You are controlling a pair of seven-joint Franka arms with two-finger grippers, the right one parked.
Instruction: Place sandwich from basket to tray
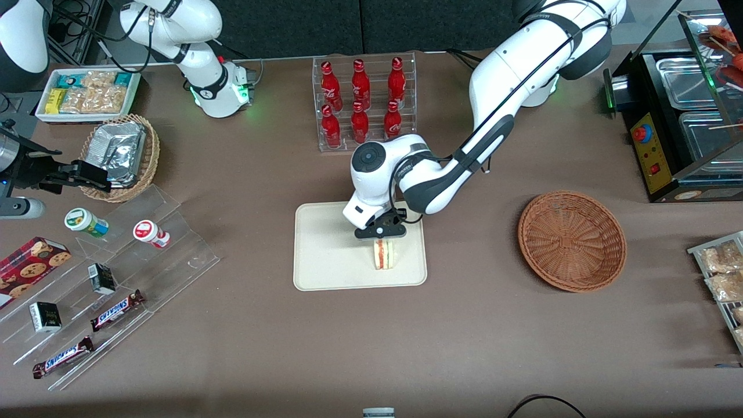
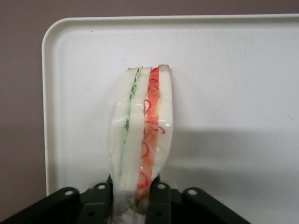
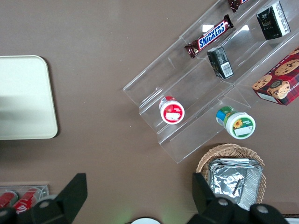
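The sandwich is a wrapped wedge of white bread with green, red and orange filling; it stands on edge on the cream-white tray, near the tray's middle, slightly toward the basket. My left gripper is over the tray, shut on the sandwich's top end. In the left wrist view the two black fingers pinch the sandwich from both sides above the tray. The reddish-brown wicker basket sits empty toward the working arm's end of the table.
A clear rack of red bottles stands farther from the front camera than the tray. A tan basket with foil packets, a clear stepped stand with snacks and a small snack tray lie toward the parked arm's end. A black food warmer stands beside the basket.
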